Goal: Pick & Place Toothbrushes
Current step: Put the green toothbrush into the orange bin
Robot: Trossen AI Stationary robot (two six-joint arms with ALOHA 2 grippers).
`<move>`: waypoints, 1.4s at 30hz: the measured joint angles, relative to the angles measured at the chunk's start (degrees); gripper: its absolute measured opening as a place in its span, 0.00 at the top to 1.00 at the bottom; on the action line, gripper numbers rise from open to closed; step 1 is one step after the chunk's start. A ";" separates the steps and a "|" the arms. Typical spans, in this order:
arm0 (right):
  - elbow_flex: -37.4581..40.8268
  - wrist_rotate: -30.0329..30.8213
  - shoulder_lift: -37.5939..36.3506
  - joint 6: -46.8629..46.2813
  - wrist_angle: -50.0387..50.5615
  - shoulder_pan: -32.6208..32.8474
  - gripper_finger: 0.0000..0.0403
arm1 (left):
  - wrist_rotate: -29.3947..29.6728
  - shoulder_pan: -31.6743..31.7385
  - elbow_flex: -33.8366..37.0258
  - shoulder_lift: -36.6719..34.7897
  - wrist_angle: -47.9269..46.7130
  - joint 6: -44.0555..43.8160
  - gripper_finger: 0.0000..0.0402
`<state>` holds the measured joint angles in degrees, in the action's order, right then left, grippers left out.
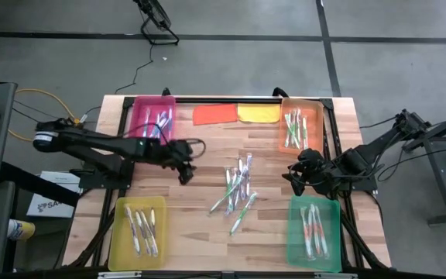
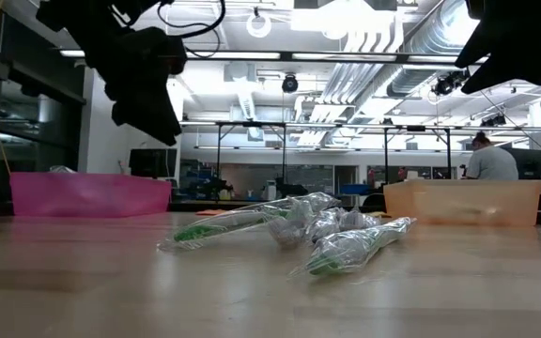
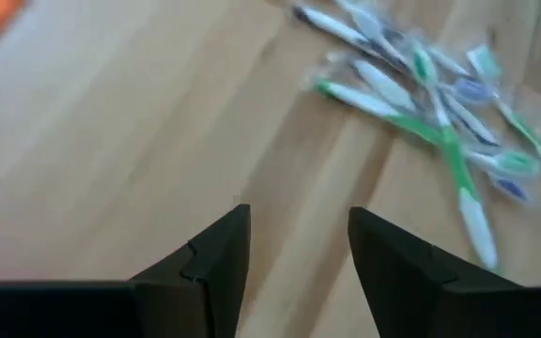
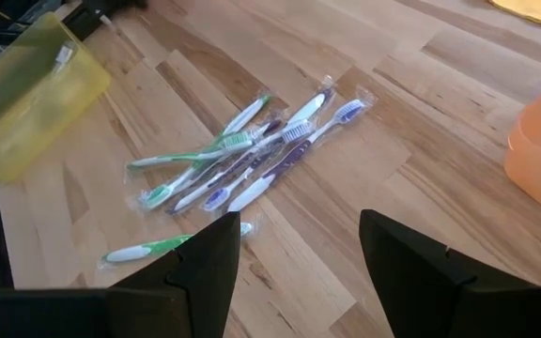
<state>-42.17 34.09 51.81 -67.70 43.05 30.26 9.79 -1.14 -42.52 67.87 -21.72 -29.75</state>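
Note:
A loose pile of wrapped toothbrushes (image 1: pixel 237 190), white with green, blue or purple, lies flat on the middle of the wooden table; it also shows in the low view (image 2: pixel 299 230), the left wrist view (image 3: pixel 430 103) and the right wrist view (image 4: pixel 242 155). My left gripper (image 1: pixel 186 172) (image 3: pixel 299 249) hangs open above bare wood, left of the pile. My right gripper (image 1: pixel 294 184) (image 4: pixel 299 253) hangs open right of the pile, by the green tray. Neither holds anything.
Four trays with toothbrushes sit near the corners: pink (image 1: pixel 152 116) far left, orange (image 1: pixel 300 124) far right, yellow (image 1: pixel 138 231) near left, green (image 1: pixel 313 232) near right. Orange (image 1: pixel 215 114) and yellow (image 1: pixel 259 113) cloths lie at the far edge. A person (image 2: pixel 485 160) sits in the room behind.

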 joint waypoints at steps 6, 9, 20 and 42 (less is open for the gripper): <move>0.01 -1.18 0.00 0.52 -0.04 0.00 0.47 | -0.23 -5.65 0.00 9.13 11.72 -2.04 0.56; 0.00 -1.63 -0.02 1.36 -0.04 0.00 0.47 | -1.60 -7.19 0.00 13.39 18.27 -1.42 0.56; 0.00 -1.66 0.00 2.01 0.13 0.00 0.47 | -5.81 -8.36 -3.17 25.56 31.08 2.79 0.56; 0.02 -1.68 0.00 3.06 0.11 0.15 0.47 | -10.11 -8.98 -12.11 34.44 25.04 6.54 0.56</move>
<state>-42.15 32.40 51.81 -64.64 43.16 30.41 -0.32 -10.12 -54.63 102.30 3.32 -23.21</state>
